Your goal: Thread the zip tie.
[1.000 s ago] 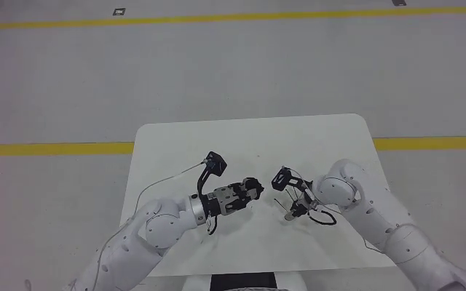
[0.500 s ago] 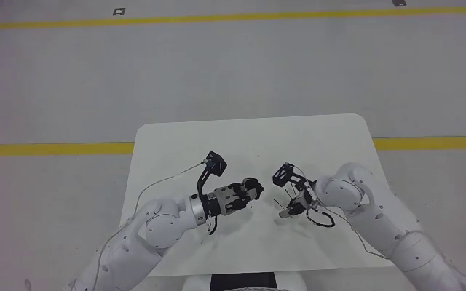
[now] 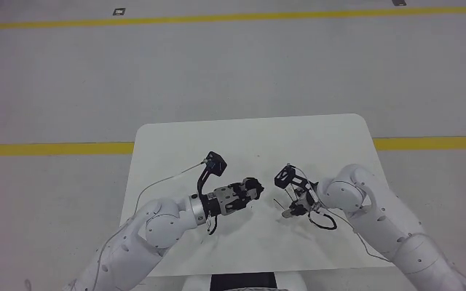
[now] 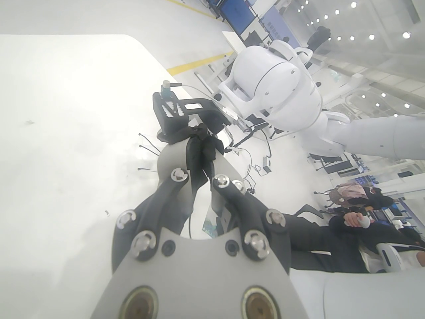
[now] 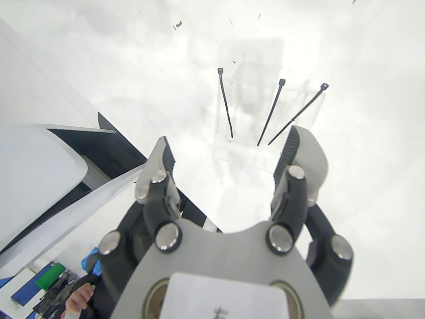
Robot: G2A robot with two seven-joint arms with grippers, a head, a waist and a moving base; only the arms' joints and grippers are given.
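Gripper on the left arm (image 3: 253, 187) hung over the middle of the white table (image 3: 218, 145), pointing across at the other arm. From its own wrist cam the fingers (image 4: 174, 160) sat narrow, nearly together, with a crumpled black wad (image 4: 201, 152) bunched between the tips. Could've been tape on the pads or something pinched there, honestly couldn't tell.

Just right of that were the zip ties (image 5: 272, 111), three thin black ones. They sat in a clear holder (image 5: 249, 117) on the table, between the two grippers. The three fanned out from each other, tail ends close together and the square heads spread apart. All three were loose, none of them looped through its own head.

Further right, the right gripper (image 5: 229, 137) was aimed at the holder with its fingers (image 5: 292, 147) spread wide. The tail ends of the ties sat just past the fingertips, roughly in line with the gap. The outermost tie's tail ended near one ribbed pad, apart from it. In the top view this gripper hung just beside the ties, close to the left one.
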